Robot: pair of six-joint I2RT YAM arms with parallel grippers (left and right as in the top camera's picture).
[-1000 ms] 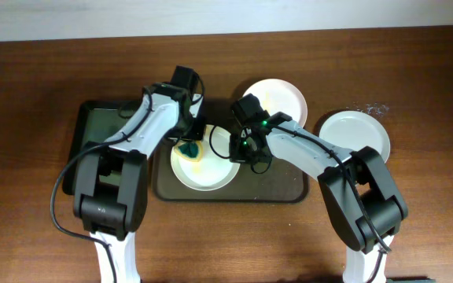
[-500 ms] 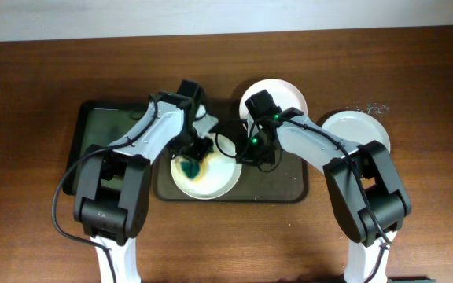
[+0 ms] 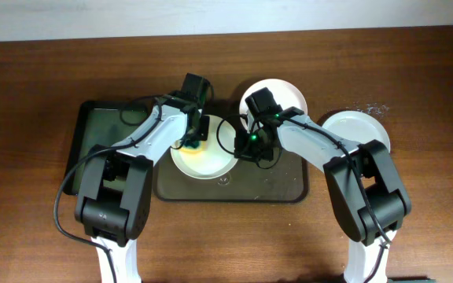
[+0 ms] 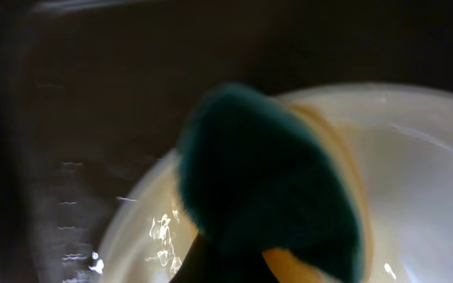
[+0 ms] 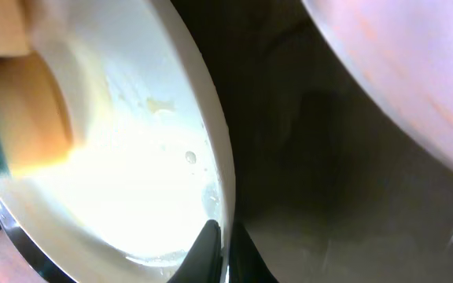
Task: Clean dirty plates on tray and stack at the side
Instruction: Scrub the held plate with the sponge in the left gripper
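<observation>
Left tool (image 3: 189,143) pinches green-yellow sponge (image 4: 266,181) onto smeared plate (image 3: 204,163) on tray (image 3: 278,187), right tool (image 5: 219,245) clamped on that plate's rim, third plate (image 3: 360,130) on counter (image 3: 423,204) at right

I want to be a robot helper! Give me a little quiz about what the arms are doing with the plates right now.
1. True or false: the left gripper holds a green-yellow sponge on a plate that lies on the tray.
2. What does the right gripper pinch? A: the plate's rim. B: the sponge. C: nothing.
3. How many white plates does the overhead view show?

Key: 1 true. 2 A. 3 three.
</observation>
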